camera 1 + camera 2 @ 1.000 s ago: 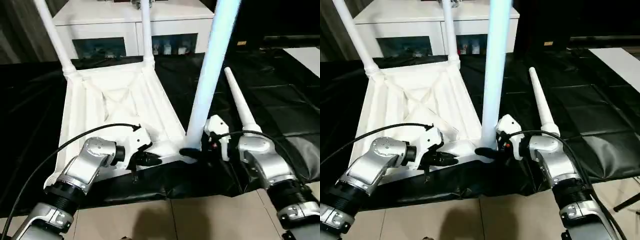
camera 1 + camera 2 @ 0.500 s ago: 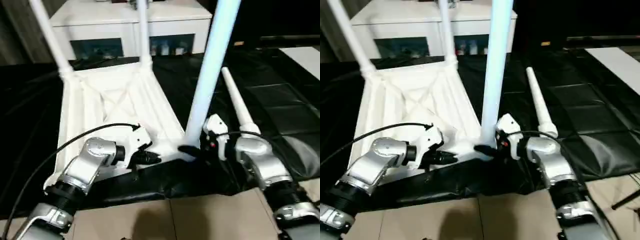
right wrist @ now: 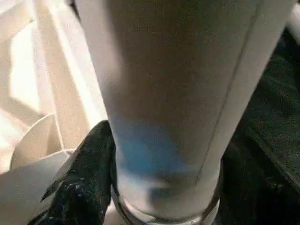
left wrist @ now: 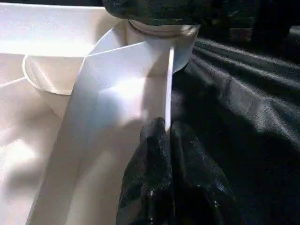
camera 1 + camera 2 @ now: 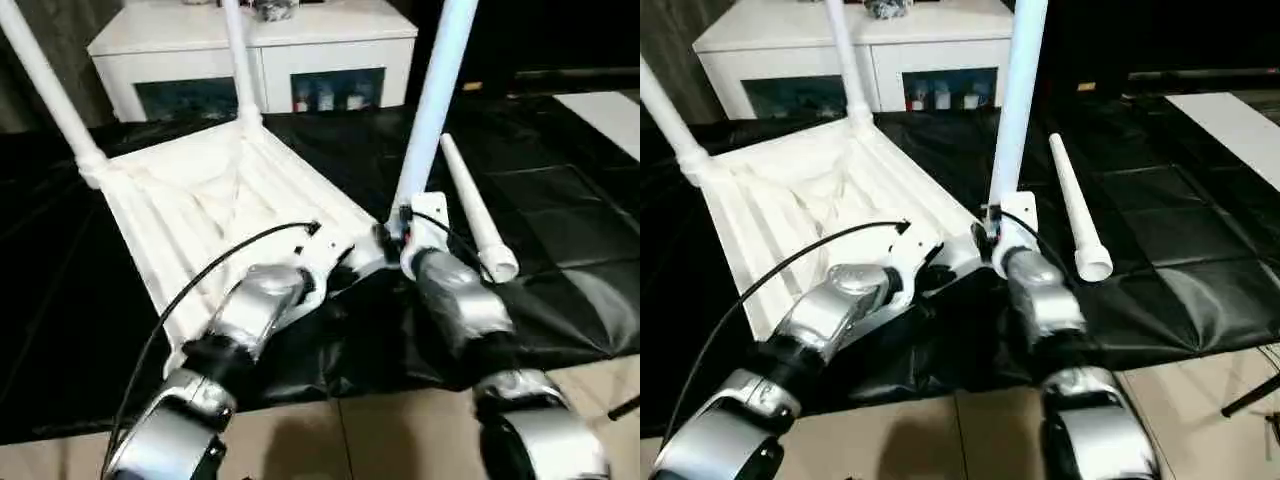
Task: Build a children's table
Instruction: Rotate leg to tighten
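Near edge, left: left hand (image 4: 168,154) has its fingers pressed together on the thin side wall of the table top (image 5: 215,190), close to the near right corner socket (image 4: 161,28). Thin wall, narrow pinch; if the top shifts, the wall could slide out of the fingers.

Near edge, right: right hand (image 3: 159,187) is wrapped around the base of the third leg (image 5: 435,95), just above that socket. One black finger (image 3: 79,178) shows on each side of the tube. Jaws stand wide, closed on the leg.

Seating: cannot tell whether the leg is fully home in the socket. Risk: a release now could let a half-seated leg lean and tip out.

Alignment: leg looks slightly tilted in the eye views. Pushing down off-axis could jam it or lever the top up from the black sheet (image 5: 560,230).

Right, a little farther: fourth leg (image 5: 1075,215) lies loose on the sheet, near the right forearm. A sweep of that arm could roll it away.

Far side: two legs (image 5: 845,60) already stand in the far sockets. Tilting the top could swing them toward the white cabinet (image 5: 300,50) behind.
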{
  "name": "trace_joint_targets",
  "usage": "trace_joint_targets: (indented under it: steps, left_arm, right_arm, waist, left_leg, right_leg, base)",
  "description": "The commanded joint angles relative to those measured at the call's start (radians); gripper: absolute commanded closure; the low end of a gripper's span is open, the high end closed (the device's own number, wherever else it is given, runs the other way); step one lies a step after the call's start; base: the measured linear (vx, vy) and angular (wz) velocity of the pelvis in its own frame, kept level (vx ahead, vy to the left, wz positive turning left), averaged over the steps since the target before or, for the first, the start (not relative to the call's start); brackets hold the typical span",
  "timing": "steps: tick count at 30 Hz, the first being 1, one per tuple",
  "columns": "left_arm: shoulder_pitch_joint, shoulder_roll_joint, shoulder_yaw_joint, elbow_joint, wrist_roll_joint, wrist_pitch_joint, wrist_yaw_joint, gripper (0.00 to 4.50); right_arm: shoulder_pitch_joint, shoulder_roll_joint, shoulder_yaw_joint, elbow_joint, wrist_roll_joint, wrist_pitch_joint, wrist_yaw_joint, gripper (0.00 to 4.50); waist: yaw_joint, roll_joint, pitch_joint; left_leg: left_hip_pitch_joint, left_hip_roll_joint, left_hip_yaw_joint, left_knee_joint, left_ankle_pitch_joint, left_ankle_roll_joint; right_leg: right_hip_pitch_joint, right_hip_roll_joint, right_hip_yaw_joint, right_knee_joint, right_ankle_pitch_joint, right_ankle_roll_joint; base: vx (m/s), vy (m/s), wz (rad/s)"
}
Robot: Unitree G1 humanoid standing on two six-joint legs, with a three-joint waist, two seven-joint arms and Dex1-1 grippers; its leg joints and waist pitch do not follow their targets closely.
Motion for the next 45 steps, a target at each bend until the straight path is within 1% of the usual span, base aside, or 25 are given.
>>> trace_joint_targets:
  steps: [1, 2, 5, 6, 7, 9, 10, 11, 13, 14, 15, 16, 17, 18, 21, 22, 23, 25, 27, 31, 33, 38, 40, 43, 45]
  left_arm:
    - [-0.023, 0.027, 0.062, 0.013, 0.019, -0.051, 0.1, 4.5]
    - [-0.018, 0.036, 0.057, 0.006, 0.017, -0.053, 0.086, 4.5]
    - [0.012, 0.074, 0.039, -0.039, 0.007, -0.064, 0.005, 4.5]
    - [0.021, 0.082, 0.035, -0.053, 0.003, -0.063, -0.016, 4.5]
    - [0.032, 0.094, 0.028, -0.072, -0.003, -0.071, -0.049, 4.5]
    - [0.054, 0.123, 0.006, -0.105, -0.005, -0.089, -0.111, 4.5]
    - [0.067, 0.146, -0.016, -0.123, 0.003, -0.119, -0.154, 4.5]
    - [0.08, 0.159, -0.027, -0.141, -0.004, -0.138, -0.194, 4.5]
    - [0.108, 0.181, -0.029, -0.192, -0.037, -0.137, -0.269, 4.5]
    - [0.125, 0.196, -0.033, -0.225, -0.061, -0.14, -0.32, 4.5]
    - [0.125, 0.196, -0.033, -0.225, -0.061, -0.14, -0.32, 4.5]
    - [0.144, 0.225, -0.038, -0.268, -0.085, -0.126, -0.374, 4.5]
    - [0.149, 0.238, -0.039, -0.28, -0.092, -0.118, -0.393, 4.5]
    - [0.155, 0.253, -0.04, -0.292, -0.1, -0.114, -0.41, 4.5]
    - [0.158, 0.27, -0.036, -0.291, -0.105, -0.124, -0.433, 4.5]
    - [0.159, 0.273, -0.036, -0.291, -0.106, -0.124, -0.437, 4.5]
    - [0.162, 0.279, -0.035, -0.294, -0.107, -0.125, -0.452, 4.5]
    - [0.166, 0.285, -0.034, -0.302, -0.106, -0.124, -0.468, 4.5]
    - [0.168, 0.289, -0.033, -0.308, -0.108, -0.121, -0.477, 4.5]
    - [0.169, 0.3, -0.035, -0.322, -0.115, -0.113, -0.502, 4.5]
    - [0.169, 0.299, -0.034, -0.322, -0.114, -0.113, -0.503, 4.5]
    - [0.165, 0.297, -0.03, -0.314, -0.105, -0.115, -0.507, 4.5]
    - [0.164, 0.296, -0.029, -0.313, -0.105, -0.115, -0.507, 4.5]
    - [0.163, 0.298, -0.028, -0.31, -0.104, -0.116, -0.508, 4.5]
    - [0.163, 0.298, -0.028, -0.307, -0.102, -0.117, -0.509, 4.5]
  right_arm:
    - [0.027, 0.054, 0.002, 0.035, 0.042, -0.012, 0.055, 1.83]
    - [0.026, 0.052, 0.009, 0.024, 0.036, -0.03, 0.071, 1.48]
    - [0.03, 0.018, 0.023, -0.016, 0.033, -0.056, 0.135, 1.48]
    - [0.03, 0.009, 0.024, -0.024, 0.037, -0.057, 0.153, 1.23]
    - [0.032, -0.003, 0.029, -0.036, 0.038, -0.06, 0.177, 1.05]
    - [0.04, -0.034, 0.051, -0.061, 0.028, -0.078, 0.227, 1.02]
    - [0.046, -0.055, 0.068, -0.076, 0.017, -0.088, 0.258, 1.02]
    - [0.051, -0.071, 0.085, -0.083, 0.002, -0.101, 0.286, 1.02]
    - [0.07, -0.11, 0.12, -0.114, -0.009, -0.115, 0.376, 1.02]
    - [0.086, -0.135, 0.14, -0.143, -0.003, -0.119, 0.447, 1.02]
    - [0.086, -0.135, 0.14, -0.143, -0.003, -0.119, 0.447, 1.02]
    - [0.124, -0.188, 0.175, -0.216, 0.025, -0.12, 0.608, 1.02]
    - [0.144, -0.22, 0.193, -0.254, 0.038, -0.121, 0.688, 1.02]
    - [0.169, -0.262, 0.211, -0.299, 0.056, -0.119, 0.791, 1.02]
    - [0.185, -0.303, 0.225, -0.323, 0.078, -0.112, 0.872, 1.02]
    - [0.186, -0.307, 0.226, -0.324, 0.08, -0.11, 0.881, 1.02]
    - [0.191, -0.324, 0.237, -0.328, 0.082, -0.113, 0.913, 1.02]
    - [0.196, -0.342, 0.249, -0.331, 0.076, -0.116, 0.949, 1.02]
    - [0.194, -0.347, 0.253, -0.322, 0.062, -0.132, 0.951, 1.02]
    - [0.185, -0.359, 0.262, -0.292, 0.034, -0.152, 0.96, 1.02]
    - [0.184, -0.361, 0.264, -0.285, 0.028, -0.157, 0.96, 1.02]
    - [0.179, -0.372, 0.276, -0.254, 0.001, -0.186, 0.948, 1.02]
    - [0.177, -0.37, 0.27, -0.249, 0.004, -0.184, 0.941, 1.28]
    - [0.173, -0.368, 0.263, -0.238, 0.0, -0.187, 0.942, 1.39]
    - [0.174, -0.368, 0.262, -0.234, -0.002, -0.189, 0.947, 1.69]
  waist:
    - [-0.001, -0.011, -0.069]
    - [-0.001, -0.01, -0.068]
    - [0.0, -0.013, -0.07]
    - [-0.003, -0.013, -0.07]
    - [-0.004, -0.013, -0.071]
    - [-0.008, -0.012, -0.072]
    - [-0.008, -0.009, -0.074]
    - [-0.01, -0.01, -0.077]
    - [-0.008, -0.008, -0.079]
    - [-0.004, -0.008, -0.078]
    - [-0.001, -0.007, -0.078]
    - [0.001, -0.007, -0.076]
    - [0.006, -0.008, -0.077]
    - [0.011, -0.008, -0.075]
    - [0.02, -0.008, -0.072]
    - [0.02, -0.009, -0.069]
    - [0.021, -0.009, -0.069]
    - [0.023, -0.008, -0.069]
    - [0.025, -0.009, -0.071]
    - [0.025, -0.008, -0.075]
    - [0.026, -0.009, -0.077]
    - [0.026, -0.008, -0.075]
    - [0.027, -0.007, -0.075]
    - [0.027, -0.007, -0.077]
    - [0.026, -0.008, -0.077]
  left_leg:
    - [0.008, 0.021, -0.004, -0.074, -0.203, 0.029]
    - [0.008, 0.022, -0.005, -0.076, -0.216, 0.028]
    - [0.005, 0.023, -0.006, -0.076, -0.212, 0.035]
    - [0.001, 0.023, -0.007, -0.076, -0.196, 0.042]
    - [0.002, 0.023, -0.007, -0.075, -0.189, 0.045]
    - [-0.003, 0.024, -0.007, -0.072, -0.161, 0.059]
    - [0.0, 0.026, -0.007, -0.07, -0.149, 0.063]
    - [0.0, 0.026, -0.006, -0.067, -0.126, 0.067]
    - [-0.001, 0.027, -0.004, -0.062, -0.099, 0.077]
    - [-0.002, 0.028, -0.003, -0.06, -0.082, 0.094]
    - [-0.001, 0.029, -0.002, -0.059, -0.08, 0.099]
    - [0.0, 0.028, 0.0, -0.059, -0.089, 0.105]
    - [0.003, 0.033, -0.001, -0.059, -0.103, 0.113]
    - [0.002, 0.033, 0.0, -0.06, -0.109, 0.114]
    - [0.003, 0.034, 0.0, -0.062, -0.134, 0.106]
    - [0.004, 0.034, -0.001, -0.065, -0.166, 0.089]
    - [0.004, 0.033, -0.002, -0.065, -0.171, 0.084]
    - [0.006, 0.034, -0.002, -0.065, -0.176, 0.069]
    - [0.006, 0.035, -0.002, -0.065, -0.165, 0.068]
    - [0.003, 0.032, -0.002, -0.06, -0.122, 0.077]
    - [0.002, 0.031, -0.002, -0.058, -0.103, 0.091]
    - [0.003, 0.032, -0.002, -0.059, -0.13, 0.085]
    - [0.004, 0.032, -0.002, -0.059, -0.13, 0.082]
    - [0.004, 0.032, -0.003, -0.058, -0.122, 0.085]
    - [0.003, 0.031, -0.002, -0.057, -0.119, 0.09]
  right_leg:
    - [0.05, -0.036, 0.031, -0.074, -0.177, -0.217]
    - [0.051, -0.036, 0.031, -0.074, -0.198, -0.208]
    - [0.052, -0.037, 0.031, -0.072, -0.192, -0.205]
    - [0.056, -0.038, 0.031, -0.069, -0.172, -0.209]
    - [0.055, -0.038, 0.031, -0.069, -0.162, -0.212]
    - [0.057, -0.038, 0.031, -0.063, -0.122, -0.224]
    - [0.056, -0.037, 0.031, -0.061, -0.108, -0.229]
    - [0.055, -0.036, 0.032, -0.057, -0.078, -0.242]
    - [0.054, -0.034, 0.032, -0.05, -0.034, -0.256]
    - [0.053, -0.032, 0.032, -0.046, 0.001, -0.267]
    - [0.052, -0.033, 0.033, -0.045, 0.011, -0.27]
    - [0.05, -0.032, 0.034, -0.046, 0.007, -0.278]
    - [0.05, -0.03, 0.034, -0.046, 0.009, -0.275]
    - [0.051, -0.031, 0.035, -0.045, 0.003, -0.276]
    - [0.049, -0.029, 0.035, -0.049, -0.037, -0.271]
    - [0.048, -0.032, 0.036, -0.053, -0.091, -0.265]
    - [0.048, -0.032, 0.036, -0.055, -0.104, -0.261]
    - [0.046, -0.033, 0.038, -0.058, -0.128, -0.254]
    - [0.047, -0.034, 0.038, -0.055, -0.114, -0.257]
    - [0.048, -0.031, 0.036, -0.048, -0.055, -0.267]
    - [0.049, -0.031, 0.036, -0.045, -0.028, -0.276]
    - [0.049, -0.031, 0.035, -0.049, -0.061, -0.276]
    - [0.049, -0.03, 0.035, -0.048, -0.058, -0.276]
    - [0.05, -0.03, 0.035, -0.046, -0.042, -0.278]
    - [0.051, -0.03, 0.034, -0.045, -0.035, -0.282]
  base:
    - [0.0, 0.0, 0.0]
    - [0.0, 0.0, 0.0]
    - [0.0, 0.0, 0.0]
    - [0.0, 0.0, 0.0]
    - [0.0, 0.0, 0.0]
    - [0.0, 0.0, 0.0]
    - [0.0, 0.0, 0.0]
    - [0.0, 0.0, 0.0]
    - [0.0, 0.0, 0.0]
    - [0.0, 0.0, 0.0]
    - [0.0, 0.0, 0.0]
    - [0.0, 0.0, 0.0]
    - [0.0, 0.0, 0.0]
    - [0.0, 0.0, 0.0]
    - [0.0, 0.0, 0.0]
    - [0.0, 0.0, 0.0]
    - [0.0, 0.0, 0.0]
    - [0.0, 0.0, 0.0]
    - [0.0, 0.0, 0.0]
    - [0.0, 0.0, 0.0]
    - [0.0, 0.0, 0.0]
    - [0.0, 0.0, 0.0]
    - [0.0, 0.0, 0.0]
    - [0.0, 0.0, 0.0]
    - [0.0, 0.0, 0.0]
